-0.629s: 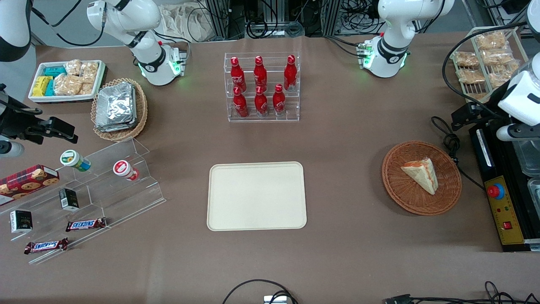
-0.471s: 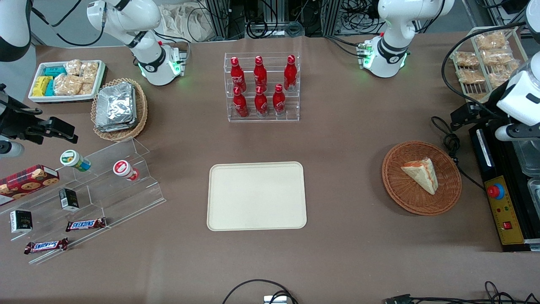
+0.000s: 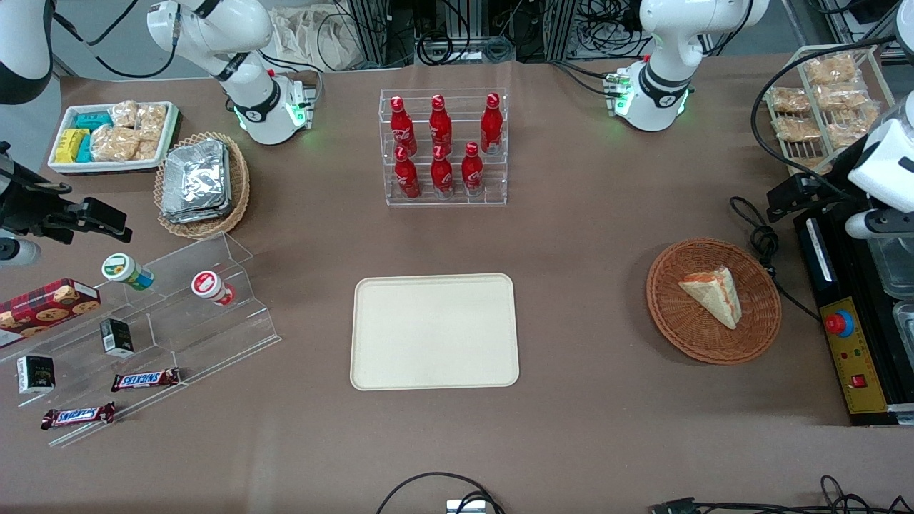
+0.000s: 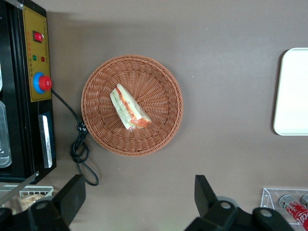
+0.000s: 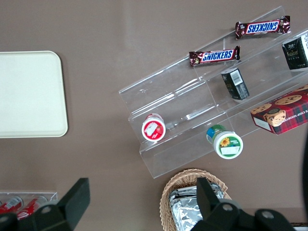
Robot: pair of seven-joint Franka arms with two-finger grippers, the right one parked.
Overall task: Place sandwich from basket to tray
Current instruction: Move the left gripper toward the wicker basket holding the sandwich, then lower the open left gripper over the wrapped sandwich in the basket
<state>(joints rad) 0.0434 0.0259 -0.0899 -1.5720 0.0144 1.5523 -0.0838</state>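
I'm looking at a robotics lab staged as a snack shop — cable bundles (image 3: 457, 28) and aluminium framing run along the table's (image 3: 585, 428) edge, an emergency-stop control box (image 3: 850, 350) sits on it, while acrylic racks display red bottles (image 3: 441, 146) and chocolate bars (image 3: 145, 380).

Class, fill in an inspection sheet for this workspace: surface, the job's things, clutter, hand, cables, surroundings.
Surface: brown table.
Job's things: sandwich lies in the basket; tray bare, toward the parked arm's end from the basket.
Clutter: bottle rack farther from the front camera than the tray; acrylic steps with snacks; foil-packet basket.
Hand: hand open, holding nothing, high above the table beside the basket.
Cables: black cable coiled beside the basket; more at the table's near edge.
Surroundings: black control box with red button beside the basket.
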